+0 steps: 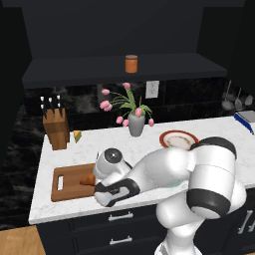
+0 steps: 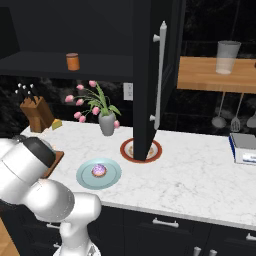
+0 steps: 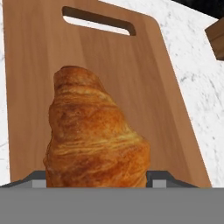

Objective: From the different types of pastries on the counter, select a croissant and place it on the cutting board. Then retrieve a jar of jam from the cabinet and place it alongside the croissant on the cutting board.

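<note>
Hand view shows the croissant point(image 3: 94, 131) standing between the fingers point(image 3: 159, 183), whose dark tips flank its lower end, so the fingers appear closed on it. It is over the cutting board point(image 3: 144, 87), on the side away from the board's slot handle; whether it touches the wood I cannot tell. From the left base view the croissant point(image 1: 88, 179) sits over the cutting board point(image 1: 67, 182), which lies on the counter point(image 1: 144, 144) in front of the knife block point(image 1: 56, 127). Above, the jar of jam point(image 1: 131, 63) stands upright on the cabinet point(image 1: 74, 69) shelf ledge. Right of the cutting board, the cupcake point(image 2: 99, 171) rests on a pale blue plate point(image 2: 114, 172).
</note>
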